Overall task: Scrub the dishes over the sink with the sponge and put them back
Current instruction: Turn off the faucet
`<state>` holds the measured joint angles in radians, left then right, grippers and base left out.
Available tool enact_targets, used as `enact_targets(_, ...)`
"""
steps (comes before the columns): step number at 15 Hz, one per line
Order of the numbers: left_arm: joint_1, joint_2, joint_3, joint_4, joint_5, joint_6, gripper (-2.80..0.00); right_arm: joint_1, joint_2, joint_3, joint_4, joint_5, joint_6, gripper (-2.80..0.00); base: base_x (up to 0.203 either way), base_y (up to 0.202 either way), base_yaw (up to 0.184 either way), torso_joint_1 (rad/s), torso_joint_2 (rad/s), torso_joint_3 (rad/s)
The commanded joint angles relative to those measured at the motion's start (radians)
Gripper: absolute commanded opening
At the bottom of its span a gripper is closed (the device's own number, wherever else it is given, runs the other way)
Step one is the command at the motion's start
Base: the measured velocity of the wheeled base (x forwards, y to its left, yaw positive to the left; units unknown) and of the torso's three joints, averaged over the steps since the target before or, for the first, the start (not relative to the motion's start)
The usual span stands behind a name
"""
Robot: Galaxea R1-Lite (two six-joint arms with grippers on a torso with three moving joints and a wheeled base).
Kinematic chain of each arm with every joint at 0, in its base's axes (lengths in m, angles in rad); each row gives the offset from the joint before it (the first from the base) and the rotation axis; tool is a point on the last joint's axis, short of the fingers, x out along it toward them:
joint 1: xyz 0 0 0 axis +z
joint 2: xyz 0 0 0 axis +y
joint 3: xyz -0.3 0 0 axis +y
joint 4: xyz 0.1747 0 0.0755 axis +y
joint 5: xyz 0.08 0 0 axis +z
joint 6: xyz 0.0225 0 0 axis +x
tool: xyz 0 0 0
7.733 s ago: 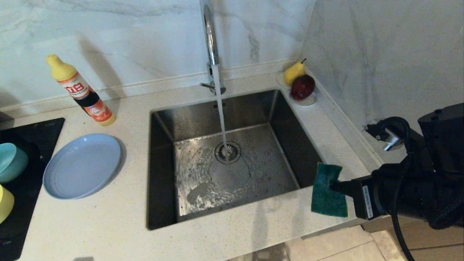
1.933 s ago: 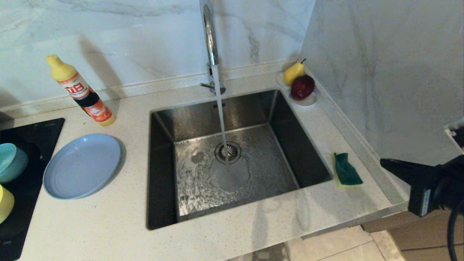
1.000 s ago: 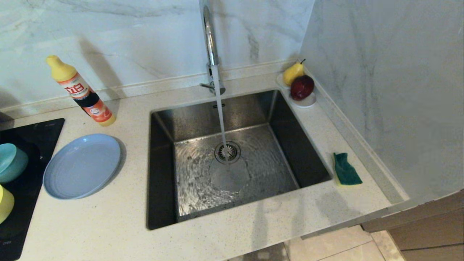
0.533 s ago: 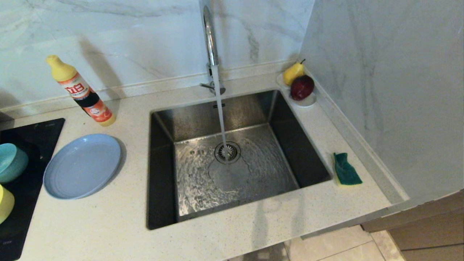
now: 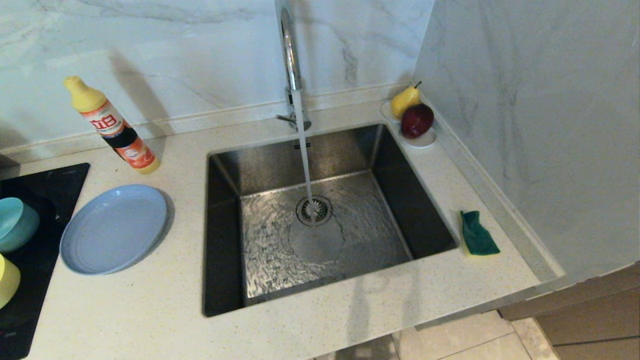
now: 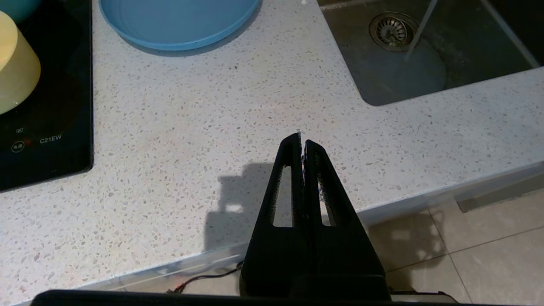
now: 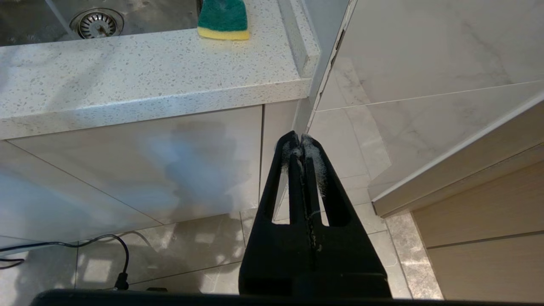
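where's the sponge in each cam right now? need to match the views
Head view: sponge on the counter, right of the sink, green side up.
Left wrist view: not in it.
Right wrist view: sponge at the top edge, on the counter near its corner, yellow layer facing the camera.
Shared landmark: the drain strainer, also seen in the left wrist and right wrist views.

Bench (image 5: 150, 300): white stone, fine dark speckle. Sink (image 5: 225, 240): brushed grey steel. Plate (image 5: 113, 228): plain grey-blue. Bowls: one teal (image 5: 15, 223), one yellow (image 5: 7, 280), on a black hob (image 5: 30, 300). Sponge (image 5: 478, 235): dark green over yellow. Bottle (image 5: 112, 125): yellow cap, red-orange label, black band. Walls (image 5: 525, 100): white marble, grey veins. Both tools, left (image 6: 301, 142) and right (image 7: 300, 144): matte black.
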<state>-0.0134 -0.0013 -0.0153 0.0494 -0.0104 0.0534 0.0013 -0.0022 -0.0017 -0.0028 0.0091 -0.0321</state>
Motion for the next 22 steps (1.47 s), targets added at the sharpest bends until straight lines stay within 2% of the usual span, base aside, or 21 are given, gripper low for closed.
enact_targets(1,0.0,0.001,0.0,0.0,0.0,0.0,-2.8,0.0,0.001,0.0,0.003,0.002,0.0,-2.8,0.0,0.0,0.0,0.0,0.0,0.0)
enact_targets(5,0.001,0.001,0.0,0.001,0.0,0.002,-2.8,0.0,0.001,0.0,0.003,0.0,0.001,-2.8,0.0,0.0,0.0,0.0,0.0,0.0)
enact_targets(8,0.0,0.0,0.0,0.003,-0.004,0.031,-2.8,0.0,0.002,0.0,0.003,0.0,0.001,-2.8,0.0,0.0,0.0,0.0,0.0,0.0)
enact_targets(11,0.0,0.001,-0.017,-0.021,0.001,0.001,-2.8,0.0,0.001,0.0,0.003,0.0,0.001,-2.8,0.0,0.0,0.0,0.0,0.0,0.0)
enact_targets(13,0.0,0.034,-0.17,-0.02,-0.018,-0.041,-2.8,0.0,0.001,0.0,0.003,0.001,0.001,-2.8,0.0,0.0,0.0,0.0,0.0,0.0)
enact_targets(15,-0.001,0.163,-0.349,0.001,-0.078,-0.062,-2.8,0.0,0.001,0.0,0.003,0.002,0.0,-2.8,0.0,0.0,0.0,0.0,0.0,0.0)
enact_targets(20,-0.005,0.704,-0.661,0.012,-0.252,-0.142,-2.8,0.0,0.001,0.0,0.003,0.0,0.0,-2.8,0.0,0.0,0.0,0.0,0.0,0.0)
enact_targets(22,-0.011,0.942,-0.809,0.014,-0.325,-0.209,-2.8,0.0,0.001,0.0,0.003,0.001,0.001,-2.8,0.0,0.0,0.0,0.0,0.0,0.0)
